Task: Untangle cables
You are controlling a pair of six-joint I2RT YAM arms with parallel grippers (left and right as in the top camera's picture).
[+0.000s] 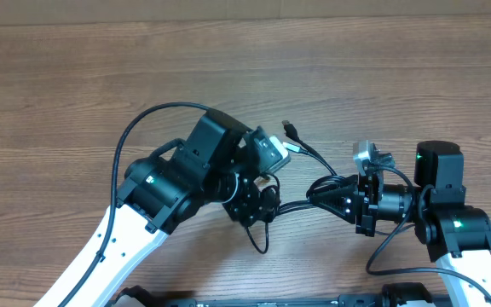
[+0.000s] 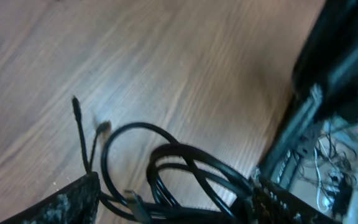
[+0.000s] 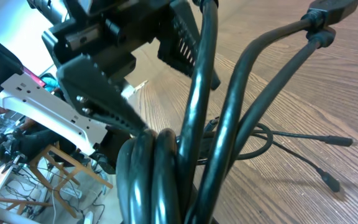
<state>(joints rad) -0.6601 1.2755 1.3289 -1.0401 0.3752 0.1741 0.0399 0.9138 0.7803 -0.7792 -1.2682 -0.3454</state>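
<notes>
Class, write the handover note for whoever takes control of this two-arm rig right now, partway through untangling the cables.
Left gripper: open, jaws either side of the cables.
Right gripper: appears shut on the bunch.
Cables: looped together between the two grippers, with loose plug ends sticking out above the table.
Done: bunch gripped.
Left: all the loops are yet to be pulled apart.
</notes>
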